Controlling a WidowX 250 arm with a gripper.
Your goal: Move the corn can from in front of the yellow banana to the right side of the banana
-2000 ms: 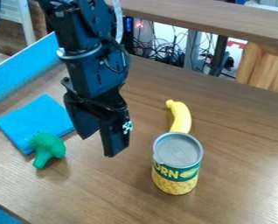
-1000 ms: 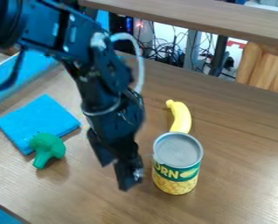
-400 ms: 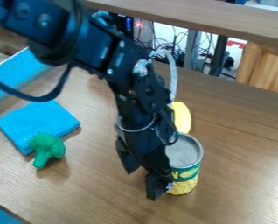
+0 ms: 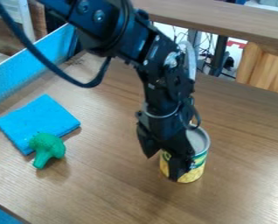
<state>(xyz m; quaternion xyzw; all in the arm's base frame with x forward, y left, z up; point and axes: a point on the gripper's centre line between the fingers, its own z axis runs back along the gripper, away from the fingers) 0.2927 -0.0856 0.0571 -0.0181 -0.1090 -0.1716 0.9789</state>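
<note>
In the camera view, the claw is now at the corn can, where 2 s ago it hangs well to the can's left. The can also sits a little farther up and right than 0.4 s ago, so it is probably being nudged by the claw. The claw looks released, its 2 fingers apart, with no firm hold evident; the can is just behind and to the right of it. The green broccoli and blue cloth lie well left of the claw. The arm slants down rightward from the top edge, its wrist bent steeply so the claw points at the table.
</note>
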